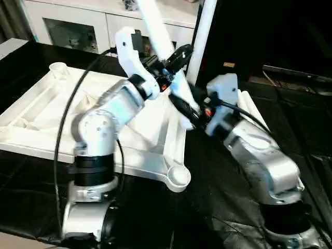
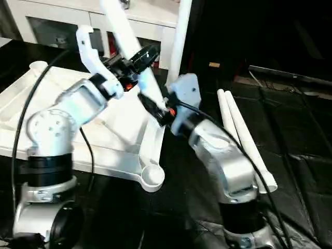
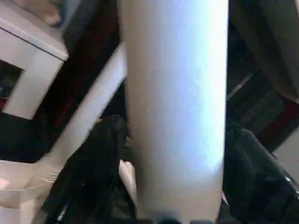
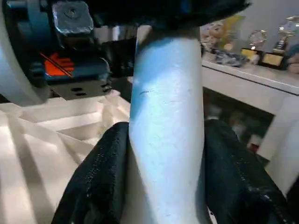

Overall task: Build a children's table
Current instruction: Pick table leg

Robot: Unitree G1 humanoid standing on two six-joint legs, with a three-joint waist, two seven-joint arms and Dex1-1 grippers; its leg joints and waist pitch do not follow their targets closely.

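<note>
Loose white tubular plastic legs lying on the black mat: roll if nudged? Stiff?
The two white tubular plastic legs look round and smooth, so a sideways nudge would probably roll them; the flared ends may curve that roll. They lie straight, so likely stiff. Probably light and hollow, though no open end is visible.

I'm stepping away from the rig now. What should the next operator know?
Right tool: shut on the leg in hand, low on the tube.
Left tool: astride the same leg higher up; grip unclear.
Tabletop lies underside up; one leg stands upright at its far right corner; near corner socket is empty.
Two spare legs lie on the right.
Left: seat this leg, then the rest.
</note>
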